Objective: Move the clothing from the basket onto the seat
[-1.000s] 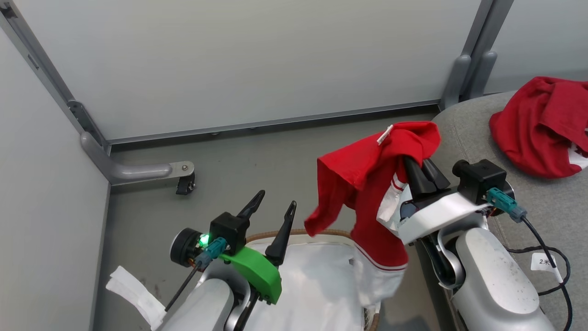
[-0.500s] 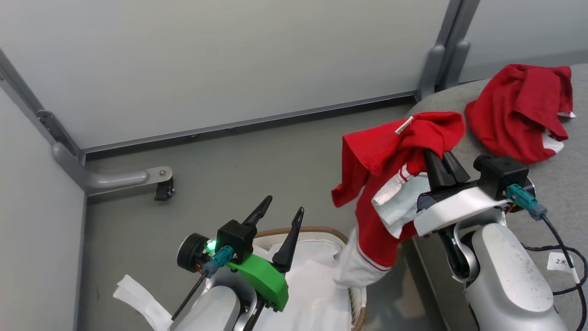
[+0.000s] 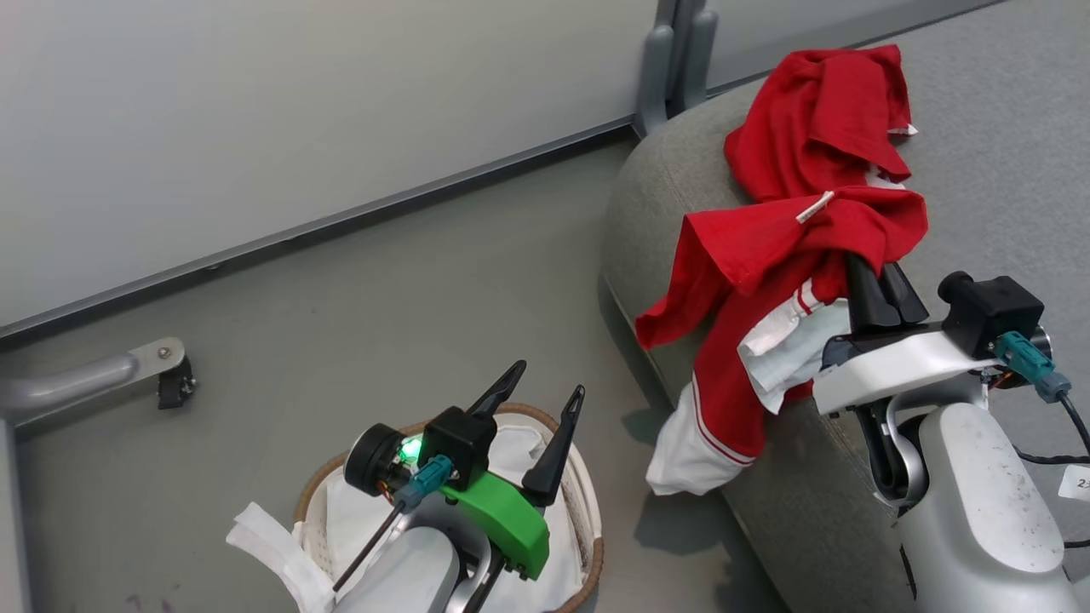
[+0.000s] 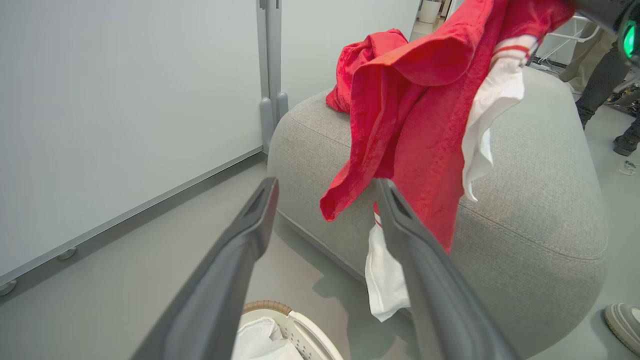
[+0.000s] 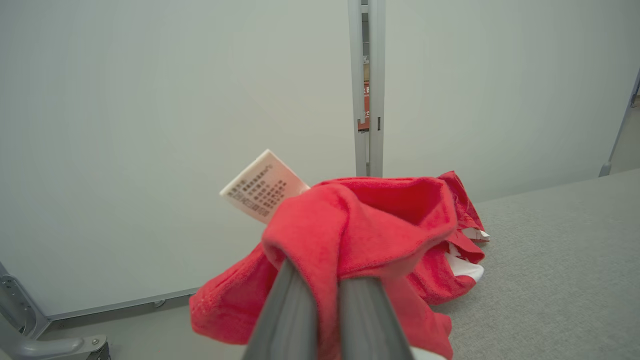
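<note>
At the rounded corner of the seat [image 3: 1005, 170], the right gripper [image 3: 877, 294] holds a red garment [image 3: 766, 255] up in the air. Its two dark fingers are drawn almost together, with a fold of the cloth pinched between them. In the right wrist view the fabric drapes over both fingertips and hides them. A white printed tag [image 5: 262, 185] sticks up from the top fold. The garment hangs partly over the cushion's edge, and its white lower end with red stripes dangles beside the seat's flank, above the grey floor [image 3: 383, 298]. Whether that end touches the upholstery cannot be told.

A second red garment [image 3: 817, 111] lies crumpled on top of the seat, just beyond the held one and near the grey partition post [image 3: 673, 60]. In the head view the two overlap, so contact between them is unclear.

The left gripper [image 3: 549, 383] hovers over the basket [image 3: 588, 545], its fingers spread wide with nothing between them. In the left wrist view they frame the seat's corner and the hanging cloth. The basket stands on the floor, near the seat and apart from it. A white sheet [image 3: 349, 519] lines its inside.

A person's shoe [image 4: 622, 320] rests on the floor by the seat at the lower right of the left wrist view
</note>
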`<state>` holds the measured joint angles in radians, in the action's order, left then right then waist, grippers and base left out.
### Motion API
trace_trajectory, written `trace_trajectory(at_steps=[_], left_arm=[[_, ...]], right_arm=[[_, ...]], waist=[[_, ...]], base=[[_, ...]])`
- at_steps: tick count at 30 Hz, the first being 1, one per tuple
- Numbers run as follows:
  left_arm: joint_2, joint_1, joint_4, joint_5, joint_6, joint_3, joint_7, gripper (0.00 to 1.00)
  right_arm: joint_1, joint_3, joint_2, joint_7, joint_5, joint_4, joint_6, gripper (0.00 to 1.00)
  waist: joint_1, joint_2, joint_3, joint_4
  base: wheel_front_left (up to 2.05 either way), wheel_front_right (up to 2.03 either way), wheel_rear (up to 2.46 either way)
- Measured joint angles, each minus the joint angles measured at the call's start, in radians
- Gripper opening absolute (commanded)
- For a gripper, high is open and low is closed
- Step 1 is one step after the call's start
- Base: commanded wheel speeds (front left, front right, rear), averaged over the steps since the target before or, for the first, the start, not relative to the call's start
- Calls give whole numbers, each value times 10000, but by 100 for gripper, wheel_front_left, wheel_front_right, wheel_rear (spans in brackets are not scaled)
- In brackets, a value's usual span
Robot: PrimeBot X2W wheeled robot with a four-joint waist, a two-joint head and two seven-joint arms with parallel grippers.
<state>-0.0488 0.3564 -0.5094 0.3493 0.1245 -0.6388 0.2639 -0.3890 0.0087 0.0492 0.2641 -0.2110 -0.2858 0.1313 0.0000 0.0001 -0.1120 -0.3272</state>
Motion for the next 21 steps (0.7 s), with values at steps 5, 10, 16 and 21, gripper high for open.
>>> trace_trajectory(at_steps=[5, 10, 16, 21], left_arm=[[8, 161, 35, -27, 21, -75, 0, 100], [8, 341, 21, -96, 27, -155, 0, 100], [8, 723, 105, -385, 29, -144, 0, 100], [2, 1053, 234, -665, 33, -138, 0, 100]], right_arm=[[-175, -372, 0, 0, 46, 86, 0, 0], [-1080, -972, 2, 0, 583, 353, 0, 0], [-3034, -2059, 535, 2, 1597, 355, 2, 0], [-4643, -3026, 1605, 2, 1555, -349, 2, 0]], waist=[[0, 0, -400, -407], [0, 0, -819, -517], [0, 0, -1364, -320], [0, 0, -1918, 23]], base=[[0, 0, 0], [0, 0, 0], [0, 0, 0], [0, 0, 0]])
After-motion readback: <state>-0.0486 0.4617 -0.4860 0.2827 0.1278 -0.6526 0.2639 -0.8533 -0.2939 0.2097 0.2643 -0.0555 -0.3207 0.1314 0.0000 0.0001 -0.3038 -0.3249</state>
